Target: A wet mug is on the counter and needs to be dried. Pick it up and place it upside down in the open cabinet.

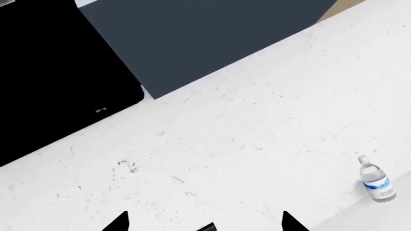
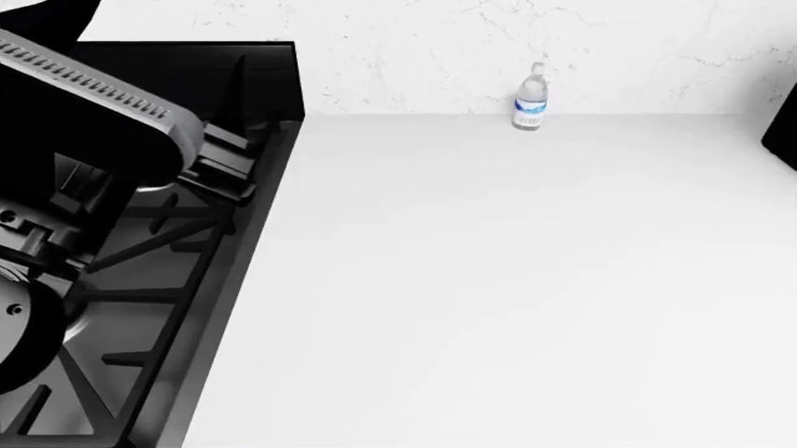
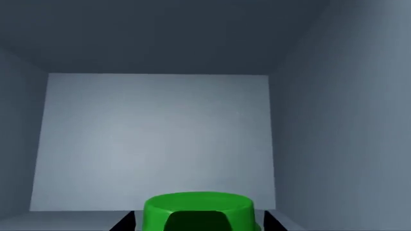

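The bright green mug (image 3: 196,209) stands between the fingertips of my right gripper (image 3: 198,222) inside the open cabinet (image 3: 157,139), a plain grey box. No white inside shows, only its closed green end on top, so it looks upside down. The jaws sit close on both sides of it and seem shut on it; its lower part is out of view. My left gripper (image 1: 205,222) is open and empty, facing the speckled wall. The white counter (image 2: 498,280) carries no mug in the head view.
A small clear water bottle (image 2: 531,98) stands at the counter's back edge; it also shows in the left wrist view (image 1: 376,182). The black gas stove (image 2: 137,308) lies at the left. My left arm (image 2: 88,103) hangs over it. A dark cabinet underside (image 1: 212,38) is above the wall.
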